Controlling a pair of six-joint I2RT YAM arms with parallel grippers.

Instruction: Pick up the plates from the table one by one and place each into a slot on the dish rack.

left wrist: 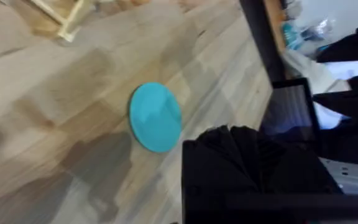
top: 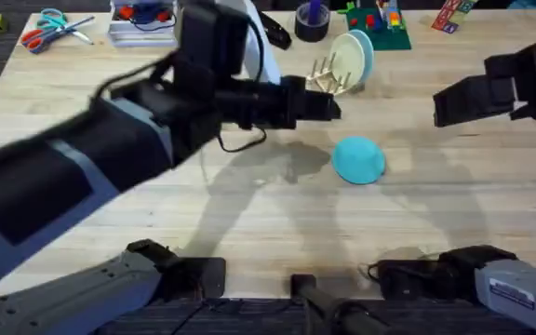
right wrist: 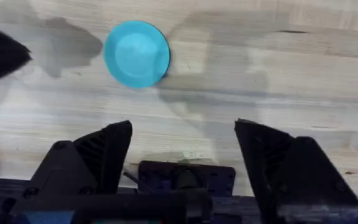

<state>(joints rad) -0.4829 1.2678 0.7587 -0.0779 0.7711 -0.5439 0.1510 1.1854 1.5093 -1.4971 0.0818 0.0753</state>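
Near the table's (top: 249, 223) middle lies the turquoise plate (top: 357, 159), flat and hard to pinch; the wide-open right gripper (right wrist: 182, 146) may just push it along.

The left arm (top: 82, 167) looms blurred, and the dish rack (top: 328, 76) sits partly hidden behind its gripper.

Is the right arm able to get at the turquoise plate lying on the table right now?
Probably yes. The turquoise plate lies flat with bare table around it, and the right gripper is open with nothing between them.
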